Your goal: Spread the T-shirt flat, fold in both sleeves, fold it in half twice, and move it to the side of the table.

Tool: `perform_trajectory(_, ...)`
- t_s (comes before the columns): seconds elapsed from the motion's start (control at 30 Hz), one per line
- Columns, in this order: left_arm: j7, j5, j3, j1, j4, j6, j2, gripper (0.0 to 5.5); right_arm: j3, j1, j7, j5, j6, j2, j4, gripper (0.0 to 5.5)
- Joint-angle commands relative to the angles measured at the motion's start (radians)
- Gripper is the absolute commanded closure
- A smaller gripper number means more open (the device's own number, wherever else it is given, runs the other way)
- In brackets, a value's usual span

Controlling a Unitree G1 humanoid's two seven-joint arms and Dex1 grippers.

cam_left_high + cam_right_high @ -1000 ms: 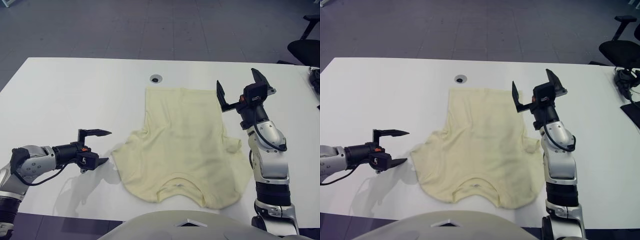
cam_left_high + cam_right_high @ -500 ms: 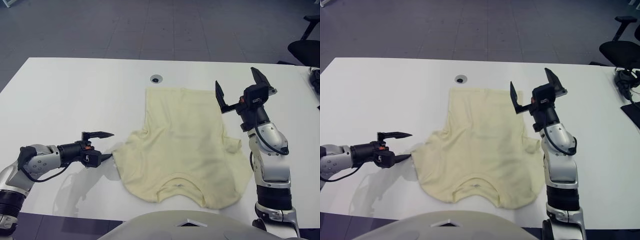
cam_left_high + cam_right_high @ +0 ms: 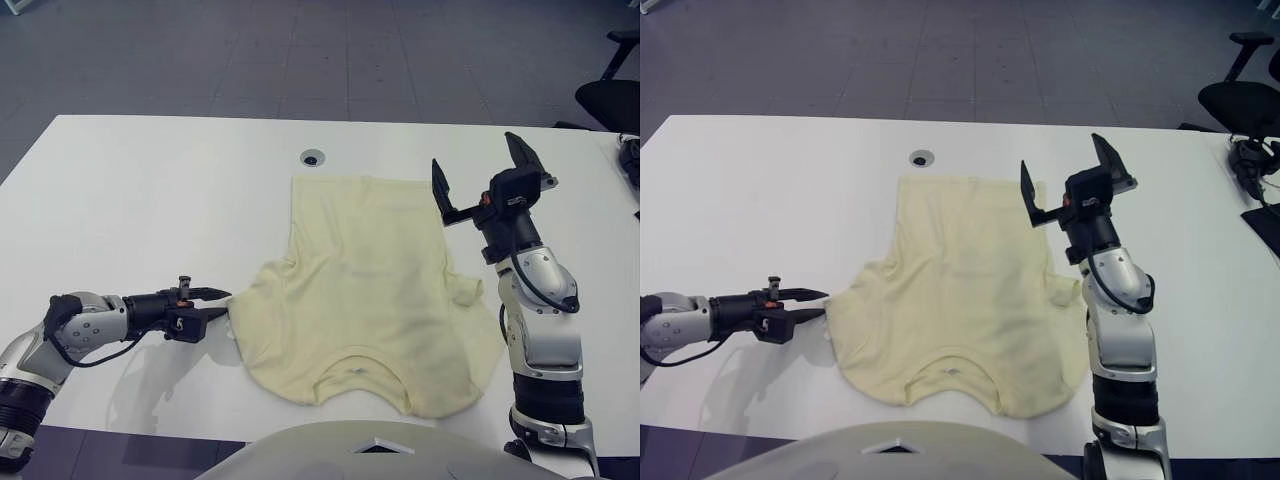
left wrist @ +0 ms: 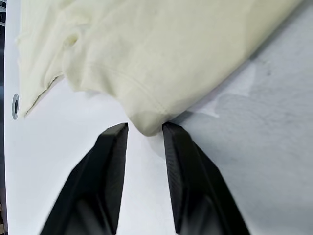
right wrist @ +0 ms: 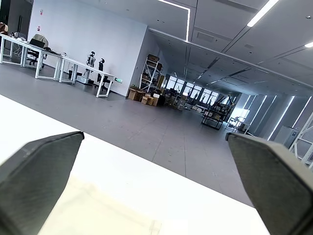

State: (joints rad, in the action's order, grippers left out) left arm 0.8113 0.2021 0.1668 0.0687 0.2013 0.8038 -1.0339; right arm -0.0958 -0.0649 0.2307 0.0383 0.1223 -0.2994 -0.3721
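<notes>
Head cam: pale yellow T-shirt (image 3: 370,290) lies mid-table on the white table (image 3: 150,190), collar (image 3: 355,362) at the near edge, hem (image 3: 350,182) at the far end, just near of the cable hole (image 3: 312,157). Body mostly flat w/ soft creases. L sleeve (image 3: 248,305) sticks out to the left; R sleeve (image 3: 468,290) is bunched up on the right. L gripper (image 3: 218,302) sits low on the table at the near left, pointing right, tips right at the L sleeve edge. Fingers only a narrow gap apart, not clamped. R gripper (image 3: 474,152) is held up over the far right corner of the T-shirt, pointing away, fingers spread wide, nothing in them. Office chair (image 3: 610,100) at far right, off the table.

L wrist cam: L gripper (image 4: 145,129) w/ two black fingers (image 4: 110,166) either side of the sleeve tip. Cloth pokes just between the tips; one tip touches or nearly touches the hem, can't tell which. Not pinched. T-shirt (image 4: 171,49) runs off beyond, cable hole (image 4: 16,105) past it.

R wrist cam: R gripper (image 5: 155,136) released, both pads (image 5: 39,171) far apart, well above the table (image 5: 171,196). Far corner of the T-shirt (image 5: 98,215) shows below, between them.
</notes>
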Motion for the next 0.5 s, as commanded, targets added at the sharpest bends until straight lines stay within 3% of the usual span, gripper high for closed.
perform_trajectory(0.03,0.025,0.020,0.026,0.008,0.013,-0.014,-0.010,5.08,0.004,0.005,-0.002,0.001,0.018,0.003,-0.012,0.10)
perform_trajectory(0.1,0.029,0.017,0.028,0.003,0.018,-0.013,-0.010,5.48,0.004,0.006,-0.003,0.000,0.020,0.003,-0.015,0.10)
perform_trajectory(0.5,0.032,0.014,0.038,-0.019,0.026,-0.002,-0.013,5.48,0.004,0.013,-0.006,-0.002,0.026,0.005,-0.030,0.10)
